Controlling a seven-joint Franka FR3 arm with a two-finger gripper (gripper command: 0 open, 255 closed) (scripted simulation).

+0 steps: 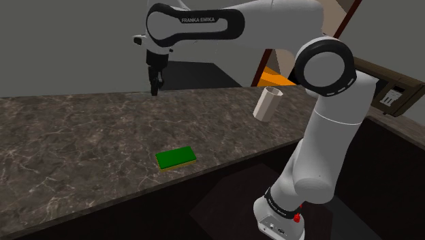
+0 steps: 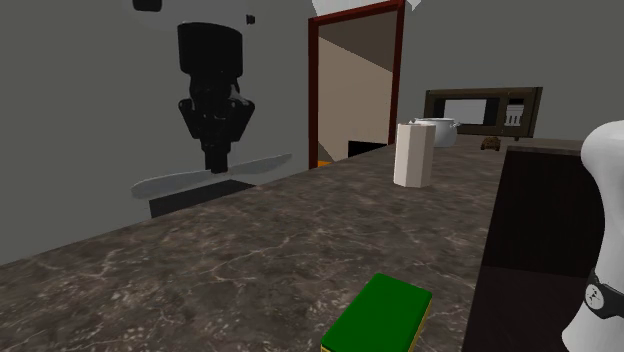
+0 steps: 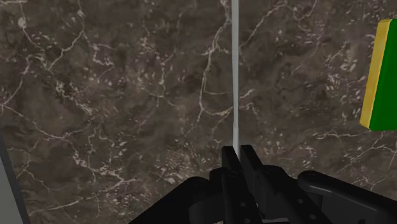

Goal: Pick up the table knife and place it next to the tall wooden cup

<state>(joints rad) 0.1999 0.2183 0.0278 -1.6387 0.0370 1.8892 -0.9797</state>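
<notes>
A dark marbled countertop (image 1: 82, 136) runs beneath a grey wall. The table knife (image 2: 255, 167), plain grey, is clasped near its middle between the narrowly closed fingers of the black gripper (image 2: 215, 165). It is held level and crosswise under the hand, and is seen against the wall over the counter's far edge. In the wrist view it is seen edge-on, as a thin pale line running out from the fingers. The tall cup (image 1: 267, 102), drawn off-white, stands upright on the counter well apart from the knife, toward the shoulder view's right. A green sponge (image 1: 176, 158) with a yellow underside lies flat near the counter's front edge. A red-framed doorway (image 2: 355, 90) is seen behind the cup.
</notes>
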